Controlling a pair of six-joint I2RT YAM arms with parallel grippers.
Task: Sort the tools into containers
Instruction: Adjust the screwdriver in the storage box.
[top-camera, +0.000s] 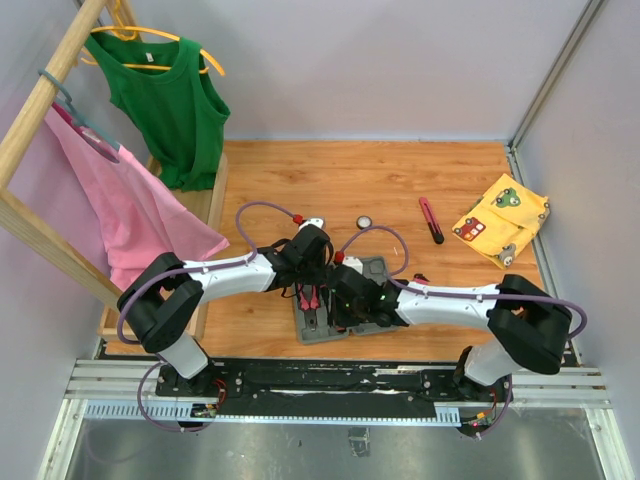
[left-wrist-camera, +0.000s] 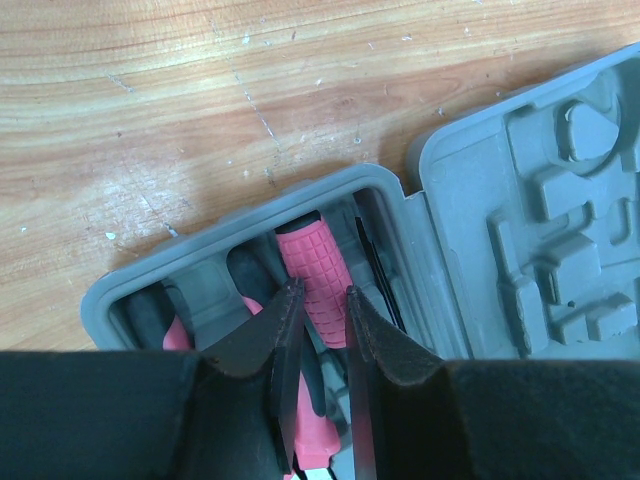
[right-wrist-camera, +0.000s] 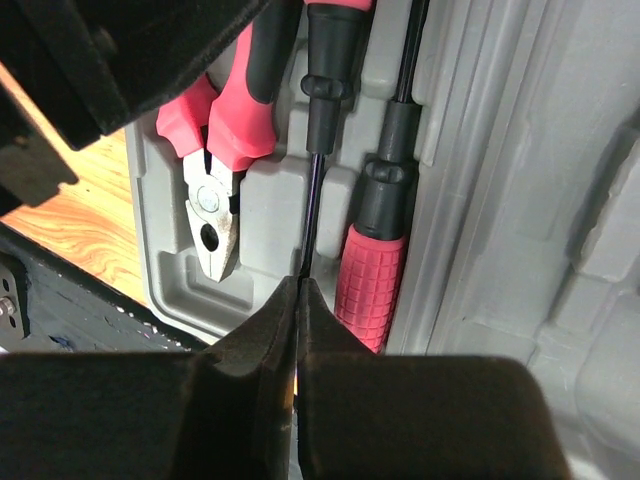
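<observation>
Left tool (left-wrist-camera: 322, 293): jaws narrow, set either side of the pink-red gridded handle of a slim screwdriver (left-wrist-camera: 312, 270) and apparently pressing on it. Right tool (right-wrist-camera: 300, 288): jaws fully closed, with the thin black shaft of what appears to be the same driver running in between the fingertips.

Risk, as judged: both tools crowd one half of the case (left-wrist-camera: 235, 222), which sits at lower centre of the overhead view. A sideways correction by either could knock the other. If one end is let go before the driver sits flat in its slot, it may rock up or roll onto its neighbour, and the lid (left-wrist-camera: 540, 200) would then not close. A pull from either tool could also drag the case across the tabletop (top-camera: 330, 180).

Condition: case grey, open flat, rounded corners, moulded recesses; the lid recesses in view are bare. Pliers (right-wrist-camera: 215, 200), pink-red and black grips, are seated at the left of the tray. A second screwdriver (right-wrist-camera: 370, 285) lies beside the held one, reversed. Outside the case, the cutter (top-camera: 431, 220) lies to its upper right, well apart, and the round disc (top-camera: 365, 222) lies just above it.
</observation>
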